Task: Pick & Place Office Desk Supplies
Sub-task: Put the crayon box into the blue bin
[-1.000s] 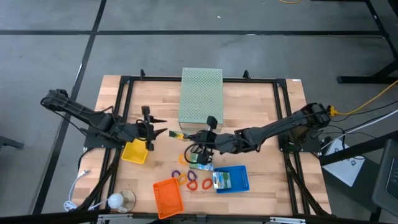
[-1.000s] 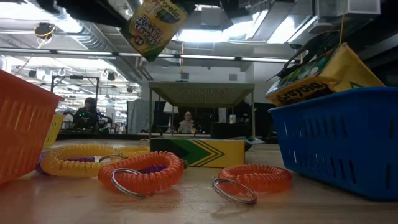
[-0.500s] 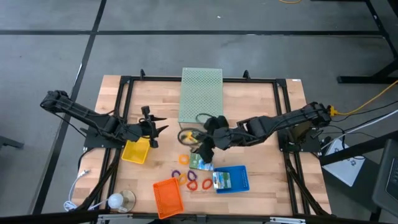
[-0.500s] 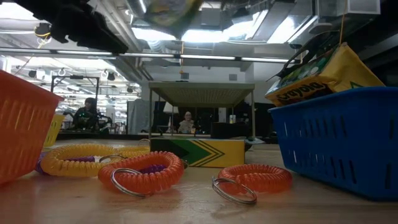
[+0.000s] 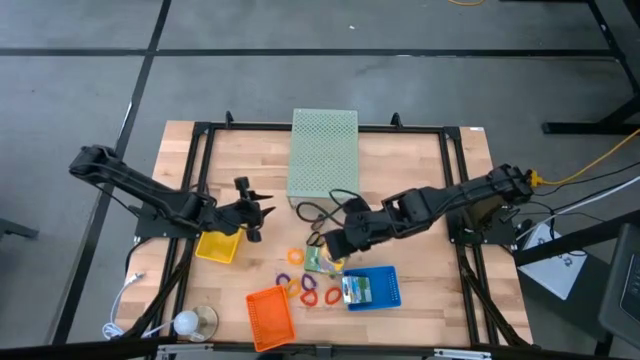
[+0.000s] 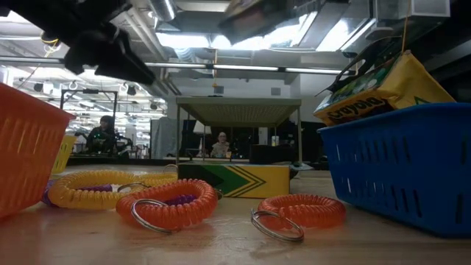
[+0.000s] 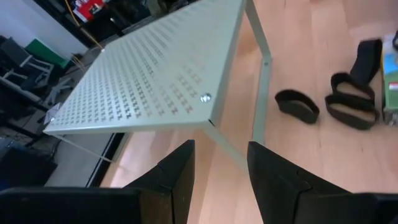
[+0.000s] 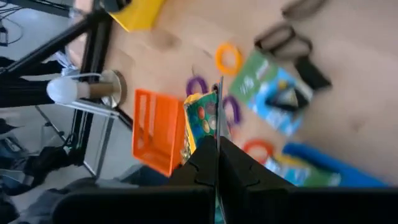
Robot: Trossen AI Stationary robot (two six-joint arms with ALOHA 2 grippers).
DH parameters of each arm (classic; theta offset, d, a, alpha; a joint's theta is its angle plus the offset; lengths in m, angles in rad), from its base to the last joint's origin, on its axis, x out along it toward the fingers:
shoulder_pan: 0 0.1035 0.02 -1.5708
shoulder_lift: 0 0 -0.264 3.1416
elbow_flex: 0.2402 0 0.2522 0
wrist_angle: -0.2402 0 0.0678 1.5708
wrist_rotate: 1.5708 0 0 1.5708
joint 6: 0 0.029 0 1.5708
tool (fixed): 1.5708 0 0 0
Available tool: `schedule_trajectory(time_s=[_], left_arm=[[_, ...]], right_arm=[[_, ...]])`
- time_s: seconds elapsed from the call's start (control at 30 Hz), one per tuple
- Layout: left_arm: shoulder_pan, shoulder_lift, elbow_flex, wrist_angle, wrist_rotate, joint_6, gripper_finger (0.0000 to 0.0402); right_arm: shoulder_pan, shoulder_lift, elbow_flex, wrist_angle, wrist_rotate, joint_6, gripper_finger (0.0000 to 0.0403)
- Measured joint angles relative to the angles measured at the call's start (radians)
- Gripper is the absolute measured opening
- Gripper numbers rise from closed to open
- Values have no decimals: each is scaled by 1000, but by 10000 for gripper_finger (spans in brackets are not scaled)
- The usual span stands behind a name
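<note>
My right gripper [image 5: 335, 240] hangs over the table's middle, shut on a green-yellow printed packet [image 8: 202, 124]. Under it on the wood lie another packet [image 5: 322, 262], an orange ring [image 5: 297, 256], a purple ring [image 5: 283, 277] and two red rings [image 5: 308, 296]. A third packet [image 5: 358, 290] lies in the blue tray [image 5: 385, 290]. Black loops [image 5: 312, 213] lie flat by the pale green box [image 5: 322, 150]. My left gripper [image 5: 255, 205] stands open above the table's left half, facing the box's corner [image 7: 208, 121], with nothing between its fingers. My right gripper pinches the packet between its two fingers, at the edge [image 8: 217, 115] that faces the wrist. The fingers slant down from above. The packet is lifted clear of the table and stands edge-on to the wrist view, its printed face [image 8: 200, 127] off to one side.
A yellow tray [image 5: 218, 245] sits under my left arm and an orange tray [image 5: 270, 315] at the near edge. A white bulb-shaped thing [image 5: 190, 322] stands at the near left corner. People sit in the room beyond the table [image 6: 221, 146].
My right gripper has moved sideways and rolled far about its own line, still shut; the packet has turned with it and stays clear of the table. My left gripper has sunk a little, toward the table's right.
</note>
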Motion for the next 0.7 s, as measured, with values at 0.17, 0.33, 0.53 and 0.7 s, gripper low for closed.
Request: schedule_trajectory(time_s=[0.17,0.33,0.53,0.7], left_arm=[[0,46,0,0,2,-4,143],[0,65,0,8,5,2,143],[0,65,0,83,6,42,143],[0,66,1,98,37,53,143]], right_arm=[[38,0,0,-131,-82,126,2],[74,-3,0,-282,-103,217,2],[112,-5,0,-393,-93,346,2],[148,2,-2,-416,-9,435,2]])
